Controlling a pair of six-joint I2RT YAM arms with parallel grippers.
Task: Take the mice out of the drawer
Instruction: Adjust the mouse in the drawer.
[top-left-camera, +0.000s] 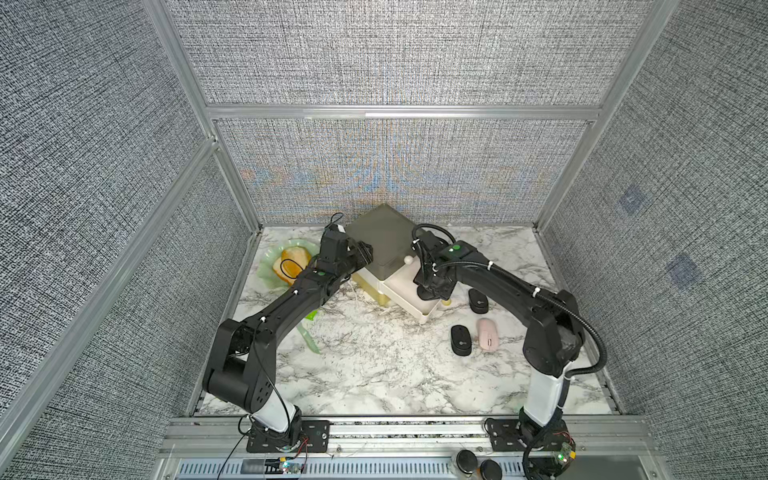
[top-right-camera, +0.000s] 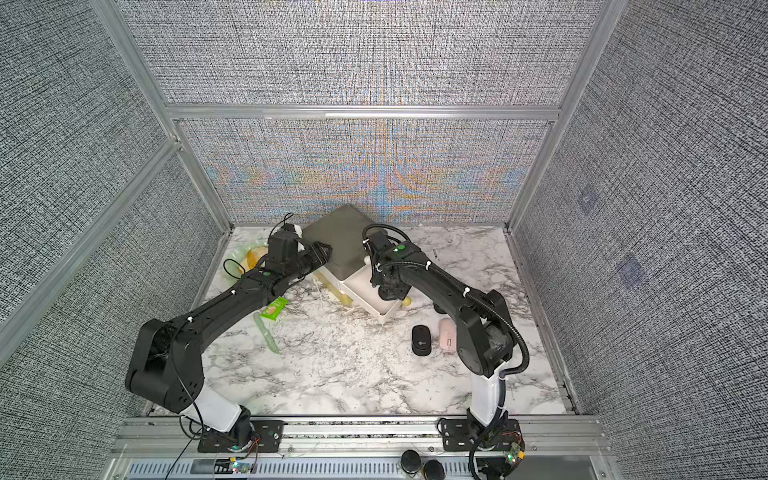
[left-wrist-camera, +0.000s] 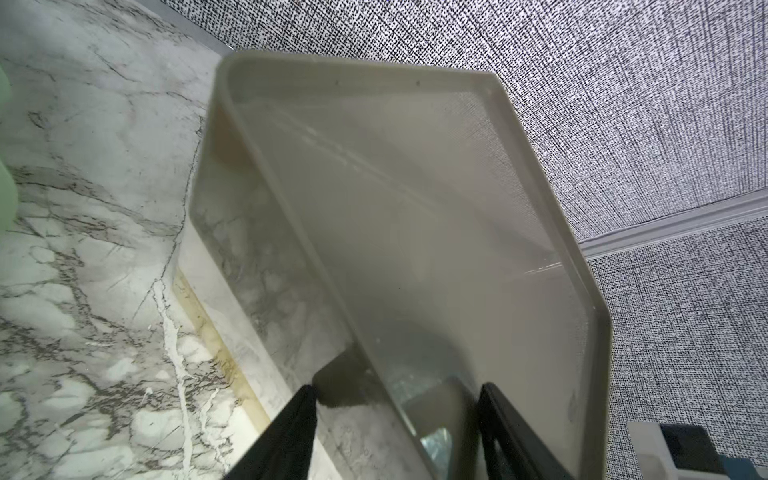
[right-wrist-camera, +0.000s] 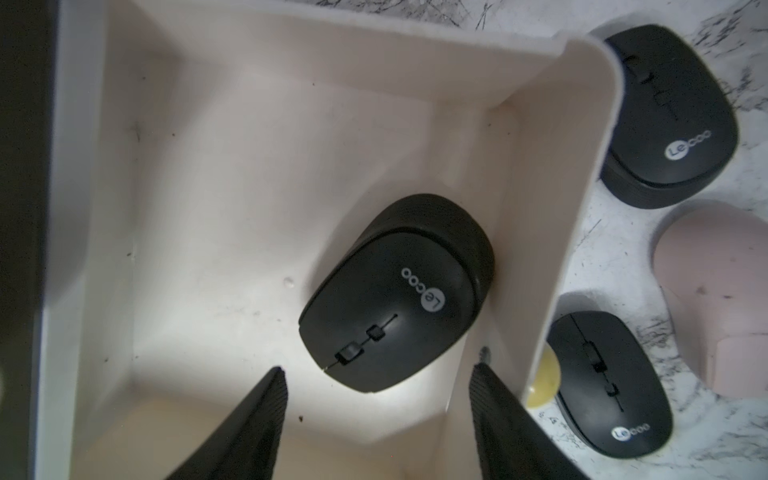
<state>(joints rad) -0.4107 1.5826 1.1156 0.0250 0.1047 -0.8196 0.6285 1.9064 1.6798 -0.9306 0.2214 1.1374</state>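
A cream drawer stands pulled out of a small cabinet with a grey-olive top. One black mouse lies in the drawer's corner. My right gripper hangs open inside the drawer, its fingertips just short of that mouse. Outside on the marble lie two black mice and a pink mouse. They show in a top view as black, black and pink. My left gripper is part open over the cabinet's top edge, one finger on top and one on the side wall.
A green glass plate with an orange-yellow item sits at the back left. A green packet and a pale green utensil lie by the left arm. A white knob sticks out above the open drawer. Fabric walls close three sides.
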